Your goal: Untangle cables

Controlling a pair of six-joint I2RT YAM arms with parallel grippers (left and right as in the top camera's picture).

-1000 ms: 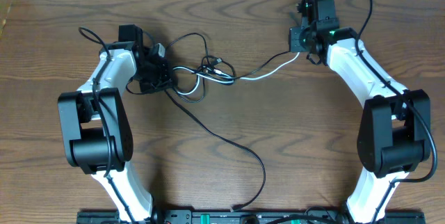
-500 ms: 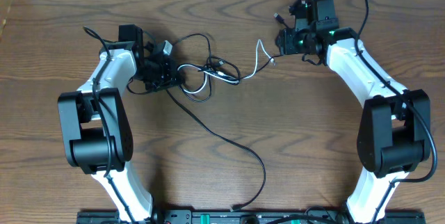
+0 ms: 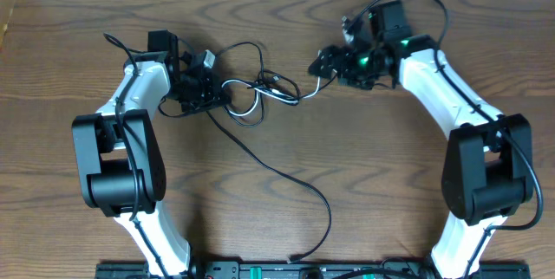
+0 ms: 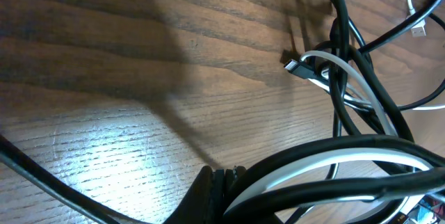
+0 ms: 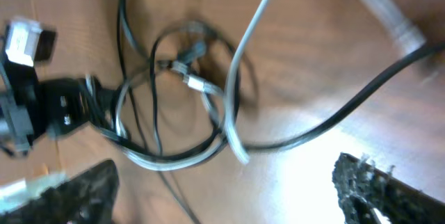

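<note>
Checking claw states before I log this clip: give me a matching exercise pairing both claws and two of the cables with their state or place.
Column one:
1. left claw
2. right claw
3. white cable
4. long black cable

Column two:
A. trails toward the near edge of the table
B. open, holding nothing
C. shut on the tangle
D. runs from the tangle toward the right arm

Pairs: 1-C; 2-B; 3-D; 4-A
</note>
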